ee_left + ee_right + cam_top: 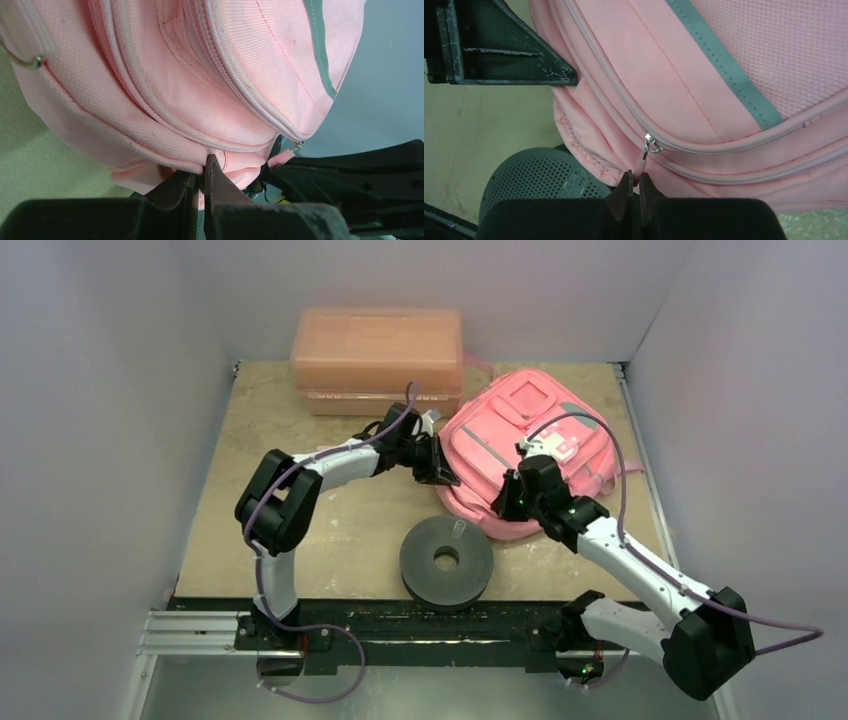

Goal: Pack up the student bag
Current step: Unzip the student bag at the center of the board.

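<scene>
The bag (520, 450) lies on the counter (250, 440) at the right rear, front pockets up. Its left side is close to the box (378, 350), and its near edge is just behind the grey disc (446, 560).

The left claw (202, 172) is closed narrow, with its jaws pressed almost together on a fold of pink fabric at the bag's lower edge. The fabric bunches between the tips, so this claw holds the bag itself. From above, it meets the bag's left side, just in front of the box.

The right claw (634, 180) is also closed tight, with barely a slit between its jaws. It pinches the pink zip pull (644, 156), which hangs from a metal slider (651, 142) on a zip that runs across under the grey trim. The pull goes straight down into the tips. From above, this claw sits at the bag's near edge, right of the disc.

In the right wrist view, a perforated part of the disc shows at lower left, touching or just beside the bag's side. The left claw's dark finger (514, 55) reaches the bag at upper left.
</scene>
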